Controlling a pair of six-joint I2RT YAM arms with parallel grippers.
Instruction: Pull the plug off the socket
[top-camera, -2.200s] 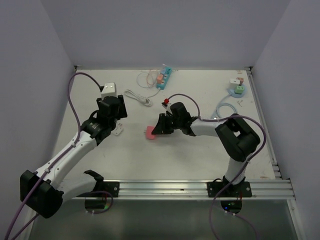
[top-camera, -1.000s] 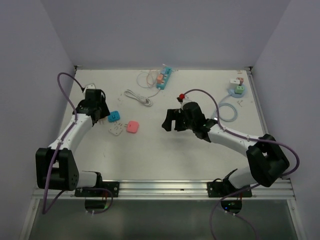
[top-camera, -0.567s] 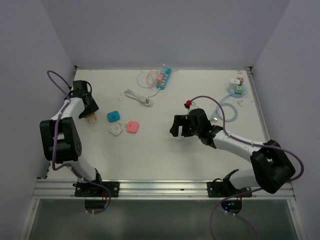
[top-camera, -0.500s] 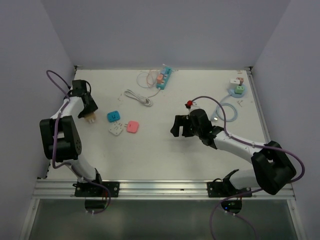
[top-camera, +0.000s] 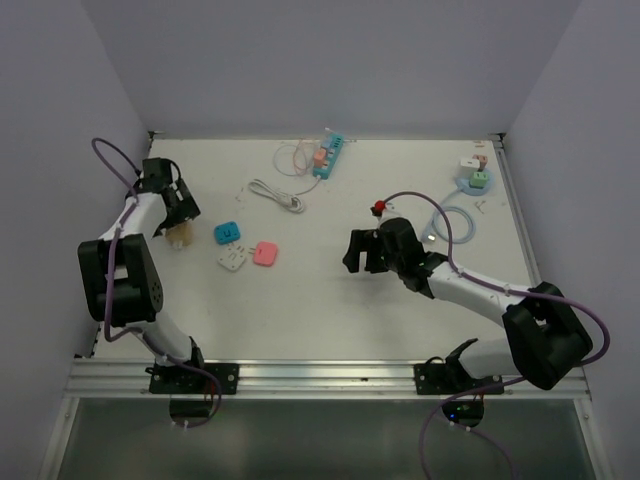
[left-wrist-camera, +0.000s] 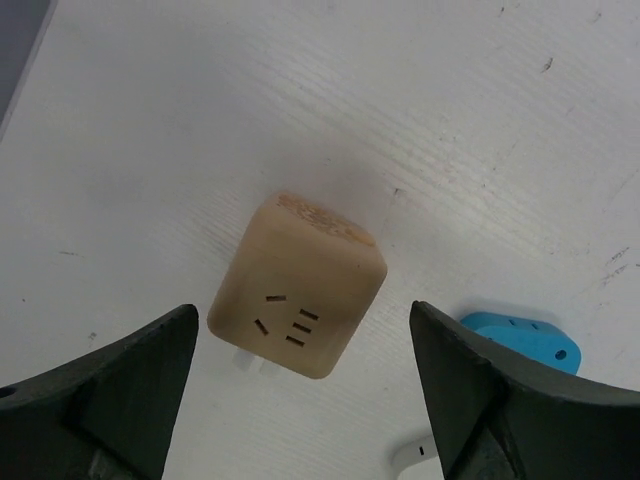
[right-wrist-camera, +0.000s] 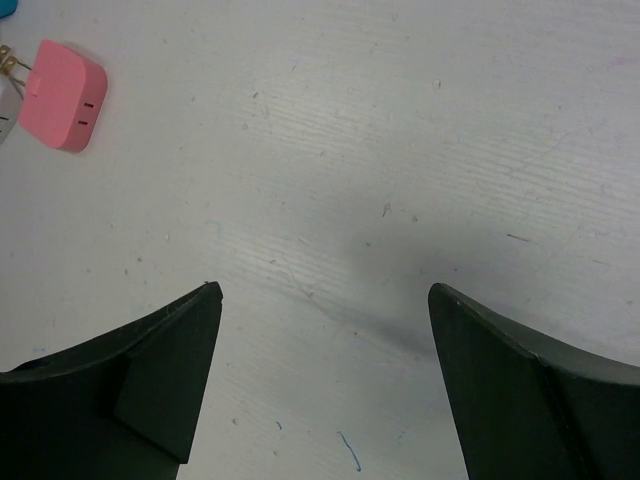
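Observation:
A beige cube socket (left-wrist-camera: 298, 285) with slots on its face and white prongs beneath lies on the table at the far left (top-camera: 180, 236). My left gripper (left-wrist-camera: 303, 312) hangs open over it, a finger on either side and neither touching it; in the top view the left gripper (top-camera: 177, 220) is close to the left wall. A pink plug (top-camera: 265, 253) lies loose on the table, apart from the cube, and shows at the upper left of the right wrist view (right-wrist-camera: 65, 95). My right gripper (top-camera: 358, 255) stands open over bare table (right-wrist-camera: 323, 292), empty.
A blue adapter (top-camera: 228, 233) and a white adapter (top-camera: 232, 259) lie beside the pink plug. A teal power strip (top-camera: 330, 153) and a white cable (top-camera: 277, 192) are at the back. A round pale-blue socket (top-camera: 472, 182) with its cord sits at the back right.
My left gripper has opened and let go of the beige cube, which now rests on the table. The right arm has let go of the pink plug and moved off to the right.

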